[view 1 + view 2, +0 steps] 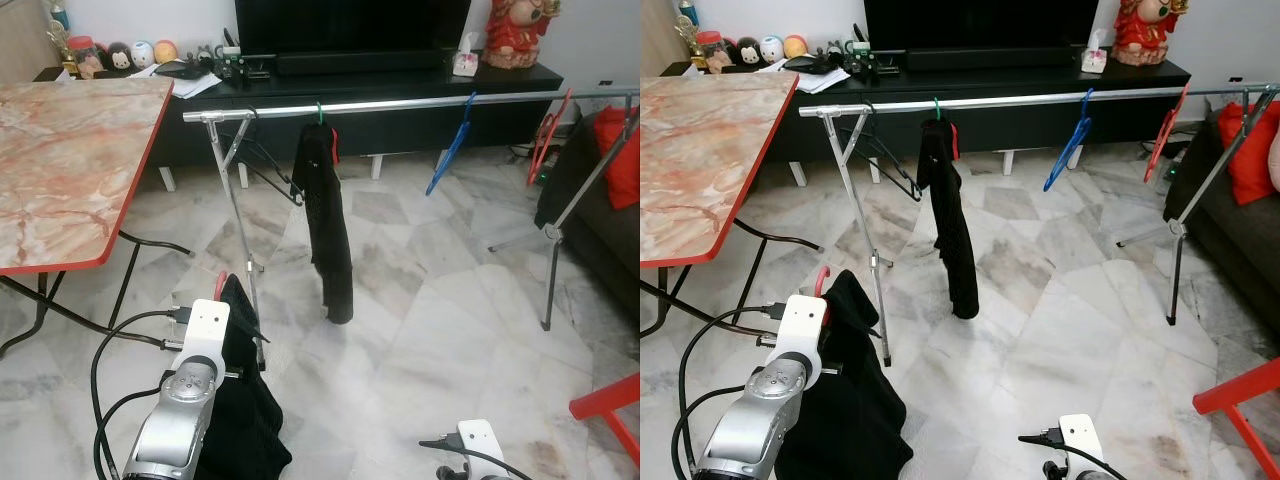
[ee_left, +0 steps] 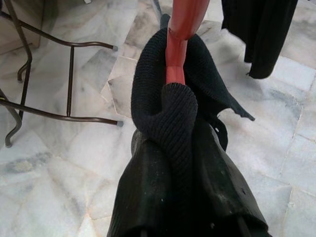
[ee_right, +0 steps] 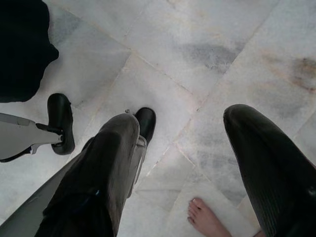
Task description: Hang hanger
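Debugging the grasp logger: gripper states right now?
Left gripper: shut on the red hanger carrying a black garment.
Right gripper: open, holding nothing, pointing at the floor.

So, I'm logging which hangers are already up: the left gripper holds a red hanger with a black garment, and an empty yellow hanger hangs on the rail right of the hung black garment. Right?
Not quite. The empty hanger on the rail, right of the hung black garment, is blue, not yellow, as the left eye view shows. The rest stands: the left gripper holds a red hanger carrying a black garment.
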Robot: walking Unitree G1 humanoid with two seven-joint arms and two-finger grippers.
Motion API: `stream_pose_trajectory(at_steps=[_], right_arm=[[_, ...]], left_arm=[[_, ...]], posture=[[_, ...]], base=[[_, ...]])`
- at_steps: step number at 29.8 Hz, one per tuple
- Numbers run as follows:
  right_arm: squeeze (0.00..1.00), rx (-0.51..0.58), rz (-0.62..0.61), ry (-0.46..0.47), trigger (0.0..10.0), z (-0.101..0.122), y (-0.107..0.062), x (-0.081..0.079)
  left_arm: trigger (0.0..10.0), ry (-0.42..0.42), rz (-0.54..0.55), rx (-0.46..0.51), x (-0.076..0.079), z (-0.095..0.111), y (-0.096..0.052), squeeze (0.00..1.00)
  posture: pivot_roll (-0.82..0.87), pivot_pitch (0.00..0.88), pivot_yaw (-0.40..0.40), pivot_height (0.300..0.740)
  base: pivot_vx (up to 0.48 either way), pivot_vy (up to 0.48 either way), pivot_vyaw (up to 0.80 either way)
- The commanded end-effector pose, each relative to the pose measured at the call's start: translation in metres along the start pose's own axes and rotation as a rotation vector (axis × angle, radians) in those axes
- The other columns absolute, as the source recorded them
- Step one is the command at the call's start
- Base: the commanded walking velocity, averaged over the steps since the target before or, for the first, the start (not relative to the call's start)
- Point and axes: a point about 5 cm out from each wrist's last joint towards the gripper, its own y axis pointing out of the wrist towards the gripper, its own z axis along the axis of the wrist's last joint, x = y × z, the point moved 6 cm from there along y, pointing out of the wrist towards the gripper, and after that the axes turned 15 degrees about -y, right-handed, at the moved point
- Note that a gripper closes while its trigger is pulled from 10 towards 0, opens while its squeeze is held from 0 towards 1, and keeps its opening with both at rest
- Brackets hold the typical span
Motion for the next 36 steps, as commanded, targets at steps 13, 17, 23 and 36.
stream_pose_trajectory(at_steps=[13,17,23,36], right_arm=[[1.0,-0.018,-0.006,0.028,10.0,-0.009,-0.001,0.001],[1.0,-0.021,-0.007,0.032,10.0,-0.01,-0.001,0.003],[1.0,-0.024,-0.017,0.032,10.0,-0.01,-0.002,0.006],[1.0,-0.024,-0.02,0.03,10.0,-0.01,-0.002,0.008]], left_arm=[[10.0,0.012,-0.001,0.035,-0.001,0.009,-0.003,0.0],[10.0,0.013,0.0,0.034,-0.002,0.009,-0.002,0.0],[10.0,0.012,-0.004,0.031,-0.001,0.008,-0.003,0.0],[10.0,0.013,-0.007,0.03,0.0,0.008,-0.003,0.0]], posture=[[0.04,0.0,0.017,0.74],[0.04,0.0,0.019,0.74],[0.04,0.0,0.02,0.74],[0.04,0.0,0.021,0.74]], base=[[0.0,0.0,0.0],[0.0,0.0,0.0],[0.0,0.0,0.0],[0.0,0.0,0.0]])
